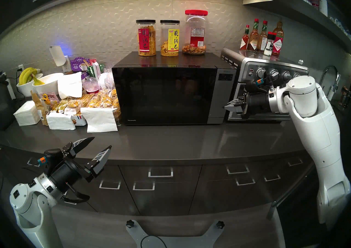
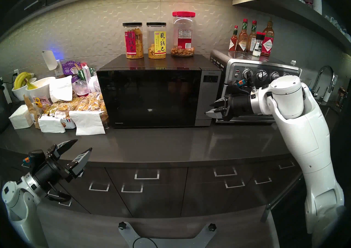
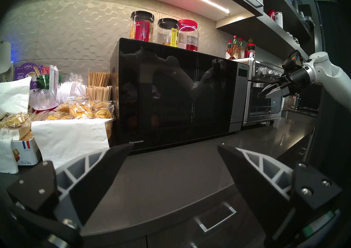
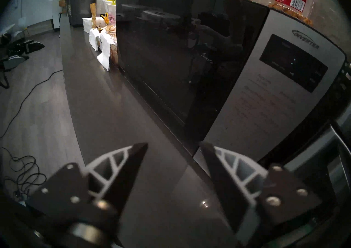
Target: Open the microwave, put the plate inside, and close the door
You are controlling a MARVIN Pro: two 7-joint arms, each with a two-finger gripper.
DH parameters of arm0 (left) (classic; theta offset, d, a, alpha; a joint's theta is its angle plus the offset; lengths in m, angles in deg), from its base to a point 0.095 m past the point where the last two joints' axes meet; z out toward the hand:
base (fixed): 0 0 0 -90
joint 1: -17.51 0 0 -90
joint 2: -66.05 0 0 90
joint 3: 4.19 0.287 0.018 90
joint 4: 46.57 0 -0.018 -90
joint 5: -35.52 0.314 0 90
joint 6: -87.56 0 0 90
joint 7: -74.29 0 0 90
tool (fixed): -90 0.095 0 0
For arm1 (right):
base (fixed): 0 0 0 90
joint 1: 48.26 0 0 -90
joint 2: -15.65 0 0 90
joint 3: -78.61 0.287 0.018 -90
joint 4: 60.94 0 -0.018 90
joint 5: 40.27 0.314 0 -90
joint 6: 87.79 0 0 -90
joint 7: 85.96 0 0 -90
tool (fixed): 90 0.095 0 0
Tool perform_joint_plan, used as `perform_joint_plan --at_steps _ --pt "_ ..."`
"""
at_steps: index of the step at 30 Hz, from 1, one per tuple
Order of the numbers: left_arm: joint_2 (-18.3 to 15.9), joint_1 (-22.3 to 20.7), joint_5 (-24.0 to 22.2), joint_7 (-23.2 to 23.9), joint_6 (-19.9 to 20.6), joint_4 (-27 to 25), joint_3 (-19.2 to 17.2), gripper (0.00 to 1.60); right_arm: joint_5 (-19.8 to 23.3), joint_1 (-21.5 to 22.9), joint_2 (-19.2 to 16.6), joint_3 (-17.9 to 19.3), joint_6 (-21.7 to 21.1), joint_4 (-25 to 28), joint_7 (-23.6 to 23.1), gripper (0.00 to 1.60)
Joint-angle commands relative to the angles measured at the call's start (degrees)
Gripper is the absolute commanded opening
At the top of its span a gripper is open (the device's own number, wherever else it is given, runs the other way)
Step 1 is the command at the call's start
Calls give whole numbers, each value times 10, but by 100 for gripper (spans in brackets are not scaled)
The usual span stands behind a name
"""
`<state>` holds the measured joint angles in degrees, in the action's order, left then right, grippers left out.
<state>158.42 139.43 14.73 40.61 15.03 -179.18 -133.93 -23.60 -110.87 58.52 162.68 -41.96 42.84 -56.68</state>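
Note:
The microwave (image 1: 225,97) stands at the back of the dark counter (image 1: 171,141), and its glossy black door (image 1: 163,95) is closed. The plate is out of view in every frame. My left gripper (image 1: 102,142) hovers open and empty over the counter's front edge, left of the microwave; in the left wrist view the left gripper (image 3: 175,145) faces the door. My right gripper (image 1: 226,105) is level with the grey touch panel (image 4: 275,93), just to its right and in front of the toaster oven. Its fingers are drawn close, nothing between them, and they point left along the microwave's front.
A steel toaster oven (image 1: 266,82) stands right of the microwave, with sauce bottles (image 1: 262,38) on top. Three snack jars (image 1: 171,36) sit on the microwave. Packaged cakes, napkins (image 1: 100,120) and bowls of bananas (image 1: 28,78) crowd the counter's left. A tap (image 1: 330,74) is at far right.

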Motion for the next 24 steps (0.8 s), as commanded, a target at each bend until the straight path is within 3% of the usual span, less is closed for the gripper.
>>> perform_joint_plan --at_steps 1,24 --pt "1 -1 -2 -1 1 -10 -1 160 45 0 -38 8 23 1 -61 160" --pt "1 -1 -1 0 2 -10 -1 160 77 -6 -58 8 48 -11 -68 160"
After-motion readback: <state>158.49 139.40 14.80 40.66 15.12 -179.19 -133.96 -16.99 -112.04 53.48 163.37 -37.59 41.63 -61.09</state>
